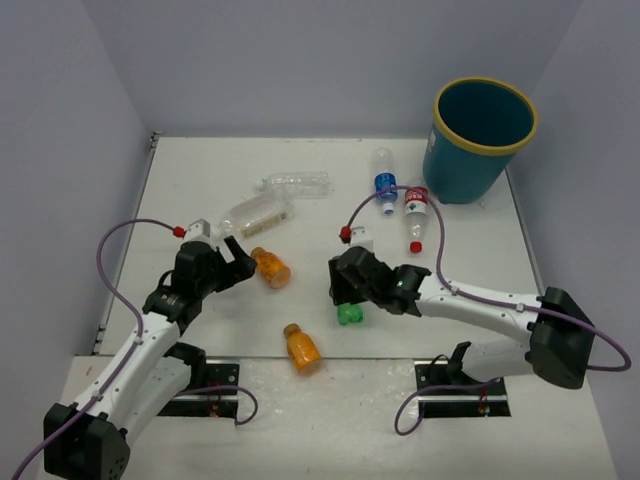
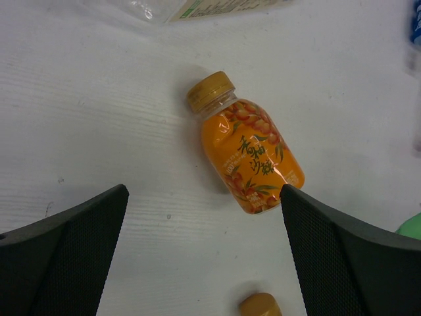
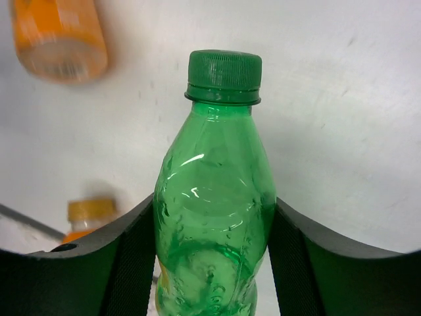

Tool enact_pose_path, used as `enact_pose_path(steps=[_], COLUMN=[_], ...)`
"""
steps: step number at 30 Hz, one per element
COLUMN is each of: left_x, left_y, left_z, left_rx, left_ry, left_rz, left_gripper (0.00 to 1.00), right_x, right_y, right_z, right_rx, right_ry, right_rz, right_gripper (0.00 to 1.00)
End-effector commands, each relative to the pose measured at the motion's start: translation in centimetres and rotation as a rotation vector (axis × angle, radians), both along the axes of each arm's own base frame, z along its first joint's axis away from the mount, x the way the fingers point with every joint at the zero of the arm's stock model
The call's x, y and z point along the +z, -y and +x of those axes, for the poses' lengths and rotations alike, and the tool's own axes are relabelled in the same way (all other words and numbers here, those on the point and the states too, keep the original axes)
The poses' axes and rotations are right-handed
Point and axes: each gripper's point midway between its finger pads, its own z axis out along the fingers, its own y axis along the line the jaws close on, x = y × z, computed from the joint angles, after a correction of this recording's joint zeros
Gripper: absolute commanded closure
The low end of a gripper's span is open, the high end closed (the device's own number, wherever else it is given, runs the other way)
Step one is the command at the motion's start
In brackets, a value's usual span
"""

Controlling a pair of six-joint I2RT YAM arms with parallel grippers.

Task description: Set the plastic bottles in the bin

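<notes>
Seeming light, thin-walled and slippery, the green bottle (image 3: 214, 217), near the table (image 1: 220, 330) centre, is clamped mid-body by the right gripper (image 1: 346, 303); the left gripper (image 2: 204, 257) is spread wide, empty, beside 1 orange bottle (image 2: 250, 158).

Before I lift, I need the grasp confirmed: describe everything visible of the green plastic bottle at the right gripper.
The small, translucent green plastic bottle has a ribbed green screw cap, fitted, and no label in view. It looks empty. The right gripper has its dark fingers pressed on both sides of the body, cap pointing away from the wrist. From above, only part shows beneath the gripper; whether it rests on the white table is unclear.
</notes>
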Motion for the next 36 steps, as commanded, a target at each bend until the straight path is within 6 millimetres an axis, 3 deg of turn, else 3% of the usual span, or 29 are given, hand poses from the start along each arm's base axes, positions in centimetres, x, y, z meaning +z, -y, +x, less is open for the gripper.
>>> enact_pose_path(steps=[1,2,5,8,13,16,20,24,26,29,32,36], left_x=[3.0,3.2,3.9,4.4,6.5,8.2,9.8,10.7,10.8,10.1,8.8,7.3], left_y=[0.0,0.0,0.3,0.0,-1.1,-1.1,-1.7,-2.0,-2.0,-1.2,0.1,1.4], left_z=[1.9,2.1,2.7,3.4,4.4,4.8,5.0,5.0,5.1,5.5,5.7,5.9], left_rx=[0.019,0.015,0.001,0.015,0.097,0.123,0.158,0.156,0.148,0.089,0.014,-0.057], left_ry=[0.077,0.081,0.096,0.092,0.119,0.185,0.276,0.315,0.314,0.287,0.236,0.179], left_rz=[0.009,0.011,0.018,0.041,0.051,0.019,0.000,0.020,0.029,0.047,0.052,0.040], left_gripper=[0.00,0.00,0.00,0.00,0.00,0.00,0.00,0.00,0.00,0.00,0.00,0.00], right_x=[10.9,12.5,18.5,23.6,30.6,33.4,34.7,34.8,33.6,33.5,33.4,33.6], right_y=[2.6,3.5,8.7,12.8,18.5,22.3,25.4,29.8,31.8,33.6,34.2,34.9], right_z=[10.0,11.7,18.0,22.5,28.0,30.9,34.6,35.7,36.3,36.8,36.7,36.3], right_rx=[-0.208,-0.243,-0.389,-0.503,-0.678,-0.834,-0.991,-1.223,-1.320,-1.386,-1.413,-1.501], right_ry=[0.284,0.325,0.473,0.570,0.698,0.771,0.830,0.900,0.921,1.000,1.057,1.106], right_rz=[0.118,0.136,0.133,0.139,0.173,0.170,0.155,0.099,0.119,0.141,0.130,0.064], right_gripper=[0.70,0.70,0.71,0.72,0.71,0.69,0.67,0.64,0.62,0.58,0.52,0.31])
